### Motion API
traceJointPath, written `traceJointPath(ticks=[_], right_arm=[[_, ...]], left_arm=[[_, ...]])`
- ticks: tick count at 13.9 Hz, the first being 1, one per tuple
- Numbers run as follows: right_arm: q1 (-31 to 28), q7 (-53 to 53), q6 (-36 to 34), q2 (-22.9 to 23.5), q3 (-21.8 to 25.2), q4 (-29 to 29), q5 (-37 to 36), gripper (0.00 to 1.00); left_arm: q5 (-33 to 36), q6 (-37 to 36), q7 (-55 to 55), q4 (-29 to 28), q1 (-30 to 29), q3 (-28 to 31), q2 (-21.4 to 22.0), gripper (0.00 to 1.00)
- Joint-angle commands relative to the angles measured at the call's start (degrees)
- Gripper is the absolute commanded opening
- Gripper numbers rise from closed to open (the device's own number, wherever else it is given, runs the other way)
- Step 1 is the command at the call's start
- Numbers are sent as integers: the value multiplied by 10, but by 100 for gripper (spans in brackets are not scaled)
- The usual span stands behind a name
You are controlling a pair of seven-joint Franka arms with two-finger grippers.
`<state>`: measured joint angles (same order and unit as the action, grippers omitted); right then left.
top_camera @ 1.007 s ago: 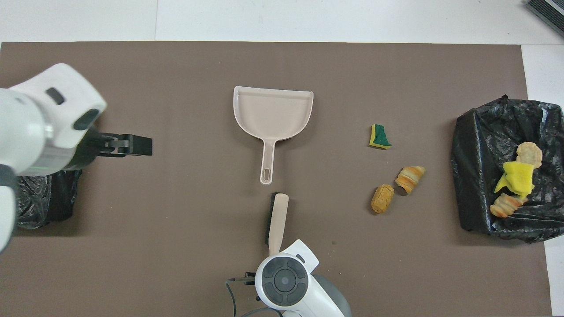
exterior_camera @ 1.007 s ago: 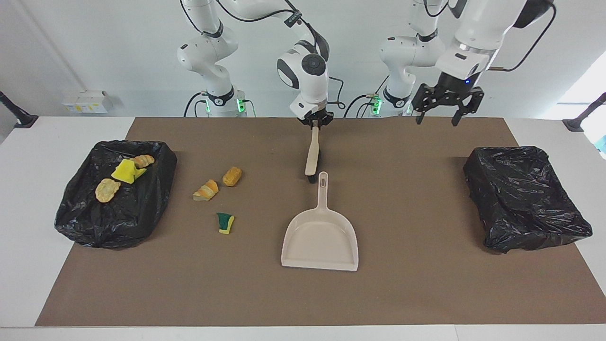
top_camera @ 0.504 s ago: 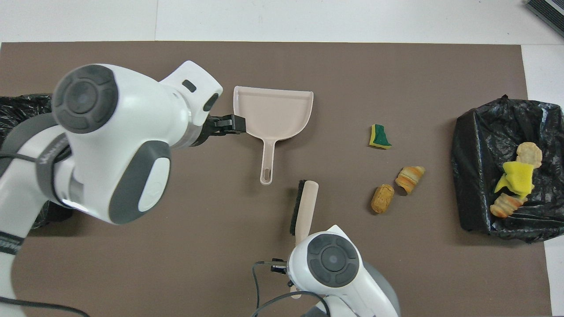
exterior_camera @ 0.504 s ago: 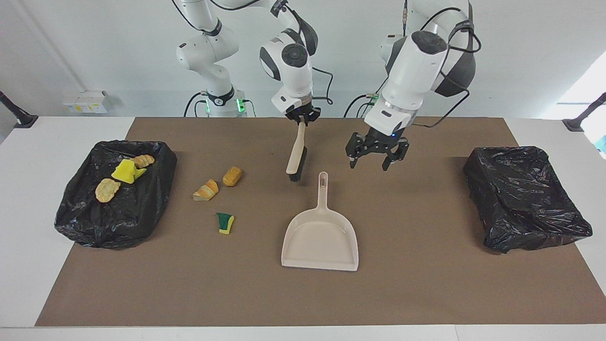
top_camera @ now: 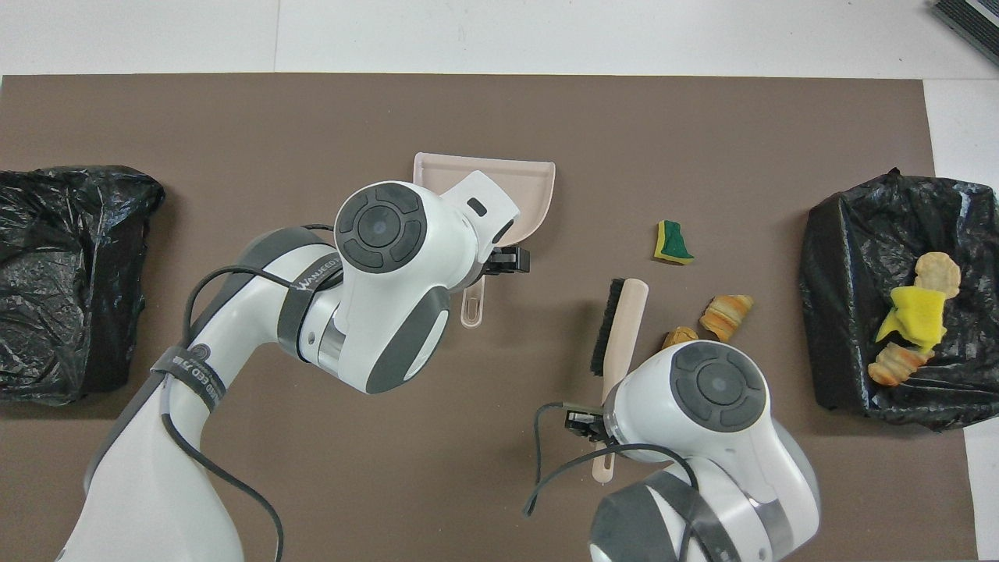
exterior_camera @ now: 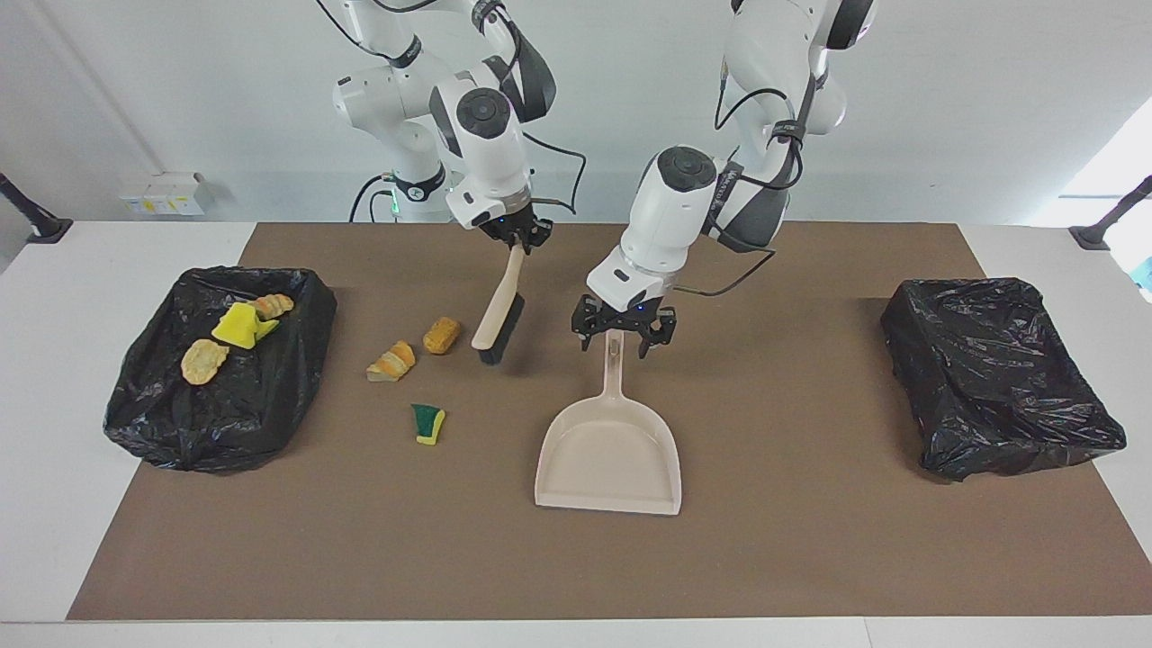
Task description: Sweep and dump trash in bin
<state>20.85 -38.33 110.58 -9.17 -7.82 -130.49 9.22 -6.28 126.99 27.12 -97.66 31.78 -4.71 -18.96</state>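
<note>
Trash (exterior_camera: 394,362) lies in two lots: three scraps loose on the brown mat (exterior_camera: 810,558), three more already in the black-lined bin (exterior_camera: 216,423) at the right arm's end of the table. The right gripper (exterior_camera: 520,239) is clamped tight on the top of the brush (exterior_camera: 500,315) handle, the brush hanging slanted below it with its bristle end low over the mat, just beside the orange-brown chunk (exterior_camera: 441,335). A striped tan piece (exterior_camera: 392,361) sits next to that chunk, and the green-and-yellow sponge bit (exterior_camera: 428,423) lies farther from the robots than both. The left gripper (exterior_camera: 625,340) stands with its fingers spread wide, well above the handle end of the beige dustpan (exterior_camera: 608,459), not yet around it. The pan lies flat on the mat below this gripper, its open mouth pointing away from the robots. A second black-lined bin (exterior_camera: 999,378) sits well off toward the left arm's end
</note>
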Motion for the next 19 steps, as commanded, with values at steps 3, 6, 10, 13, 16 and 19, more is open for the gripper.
traceJointPath(ticks=[3,6,10,13,16,19], right_arm=[[-73,55,-65,13,-5,20,-92,0],[-140,107,-110,13,-6,16,-130,0],[-184,157,-120,6,-6,-19,-176,0],[-202,206,-96,13,-6,-28,-241,0],[-194,219,-73,27,-9,-28,-255,0],[-177,216,-47,45,-10,-28,-243,0]], left_arm=[[1,24,-7,-52,27,10,8,100],[27,38,-6,-69,31,11,-6,100],[69,54,-11,-61,25,10,-18,100],[77,66,-12,-62,29,10,-20,84],[85,63,-26,-61,37,10,-32,43],[84,50,-62,-58,35,10,-31,10]])
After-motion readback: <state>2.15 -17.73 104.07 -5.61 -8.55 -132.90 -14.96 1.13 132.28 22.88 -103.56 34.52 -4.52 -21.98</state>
